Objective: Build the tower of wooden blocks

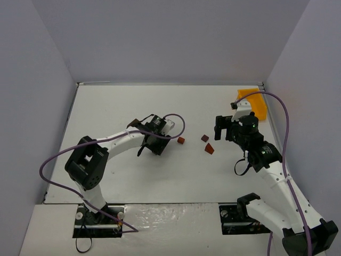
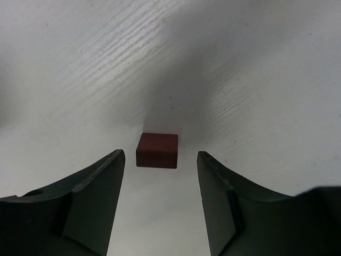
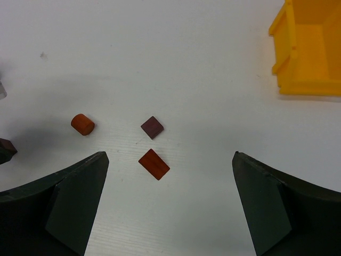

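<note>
Left gripper (image 2: pixel 160 153), jaws parted and empty, straddles a reddish-brown wood block (image 2: pixel 156 151) lying on the table (image 2: pixel 256 64) between its fingertips, clear of both: the pick-up step, which next calls for closing squarely on the block's flanks. Right gripper (image 3: pixel 170 156), jaws wide and empty; just ahead lie a red-brown piece (image 3: pixel 154 164) and a dark cube (image 3: pixel 152 127), ahead-left an orange-brown piece (image 3: pixel 82 124), far ahead-right the yellow bin (image 3: pixel 309 48). No tower stands yet.
</note>
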Controlling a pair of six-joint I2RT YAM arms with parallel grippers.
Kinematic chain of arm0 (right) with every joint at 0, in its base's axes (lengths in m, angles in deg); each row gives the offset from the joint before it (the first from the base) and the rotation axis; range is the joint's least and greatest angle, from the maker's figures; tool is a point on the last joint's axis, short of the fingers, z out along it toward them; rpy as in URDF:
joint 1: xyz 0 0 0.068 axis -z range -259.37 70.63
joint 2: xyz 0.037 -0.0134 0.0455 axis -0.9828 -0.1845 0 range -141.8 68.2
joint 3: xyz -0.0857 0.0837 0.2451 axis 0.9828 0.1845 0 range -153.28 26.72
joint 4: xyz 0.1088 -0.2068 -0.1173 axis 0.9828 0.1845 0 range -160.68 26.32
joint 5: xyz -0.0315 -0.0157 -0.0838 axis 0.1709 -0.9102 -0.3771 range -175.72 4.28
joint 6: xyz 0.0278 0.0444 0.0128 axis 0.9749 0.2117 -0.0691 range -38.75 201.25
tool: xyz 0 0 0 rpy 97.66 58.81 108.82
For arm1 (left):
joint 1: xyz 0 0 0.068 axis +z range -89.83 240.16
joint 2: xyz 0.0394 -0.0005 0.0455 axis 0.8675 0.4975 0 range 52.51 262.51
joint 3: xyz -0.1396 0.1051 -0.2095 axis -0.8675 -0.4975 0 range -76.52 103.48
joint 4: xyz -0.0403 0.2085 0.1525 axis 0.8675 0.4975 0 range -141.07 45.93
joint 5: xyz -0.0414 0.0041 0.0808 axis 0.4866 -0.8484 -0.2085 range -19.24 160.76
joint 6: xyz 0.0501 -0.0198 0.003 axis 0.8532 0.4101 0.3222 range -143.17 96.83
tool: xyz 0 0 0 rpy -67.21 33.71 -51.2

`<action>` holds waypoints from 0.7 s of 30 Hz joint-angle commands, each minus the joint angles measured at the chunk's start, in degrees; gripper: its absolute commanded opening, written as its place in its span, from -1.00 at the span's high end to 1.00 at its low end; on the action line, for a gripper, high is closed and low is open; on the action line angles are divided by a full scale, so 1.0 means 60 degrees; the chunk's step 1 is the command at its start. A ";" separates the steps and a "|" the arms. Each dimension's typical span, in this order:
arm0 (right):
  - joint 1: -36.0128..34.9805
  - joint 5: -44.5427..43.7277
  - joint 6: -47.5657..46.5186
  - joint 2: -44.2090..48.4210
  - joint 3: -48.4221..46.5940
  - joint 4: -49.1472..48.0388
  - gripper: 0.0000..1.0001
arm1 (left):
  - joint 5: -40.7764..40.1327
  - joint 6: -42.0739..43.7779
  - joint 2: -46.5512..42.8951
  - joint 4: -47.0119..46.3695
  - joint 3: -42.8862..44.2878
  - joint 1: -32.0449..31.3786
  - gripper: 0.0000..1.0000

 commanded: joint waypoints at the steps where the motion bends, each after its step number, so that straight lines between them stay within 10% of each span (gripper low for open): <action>1: 0.0068 0.0043 -0.0088 0.0107 -0.0067 -0.0318 -1.00 | 0.0032 0.0183 -0.0051 0.0124 0.0596 0.0062 -0.04; 21: 0.0123 0.0072 -0.0235 0.0090 -0.0023 -0.0274 -1.00 | 0.0061 0.0007 0.0378 0.0886 0.1181 0.0219 0.06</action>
